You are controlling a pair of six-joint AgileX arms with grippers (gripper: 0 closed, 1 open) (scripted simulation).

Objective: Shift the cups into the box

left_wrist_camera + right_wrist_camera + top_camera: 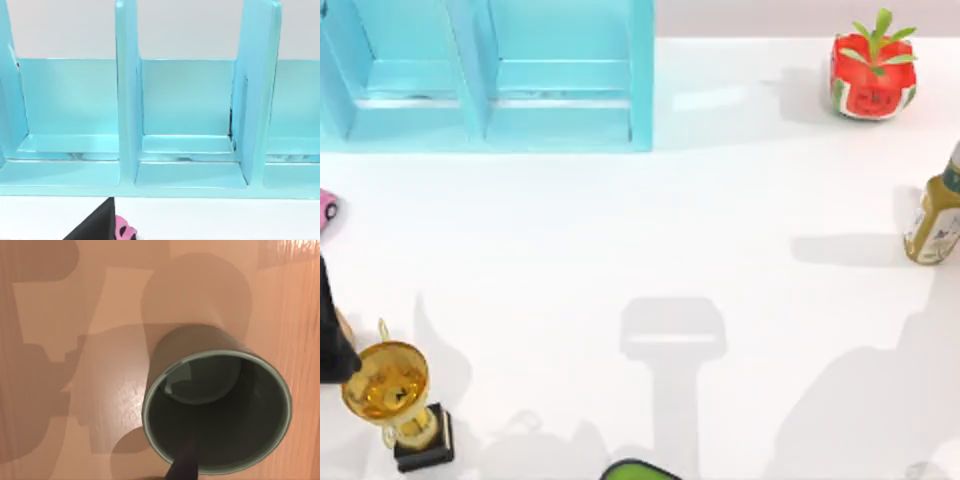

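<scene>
A dark grey-green cup [215,410] hangs tilted in the right wrist view, its mouth towards the camera and its shadow cast on pale wood [100,390] beneath. One dark finger [184,465] of my right gripper reaches inside the cup's rim, and the grip looks shut on that rim. The wood has side panels, so it looks like the inside of the box. My left arm [330,340] is parked at the table's left edge beside the gold trophy [392,395]. A black part of it [95,227] shows in the left wrist view.
A light blue shelf unit [485,75] [125,100] with open compartments stands at the back left. At the back right is a red watermelon-like pot [870,75], with a bottle [935,220] at the right edge. A pink toy [326,208] [124,230] lies far left. A dark-edged green shape [638,470] sits at the front edge.
</scene>
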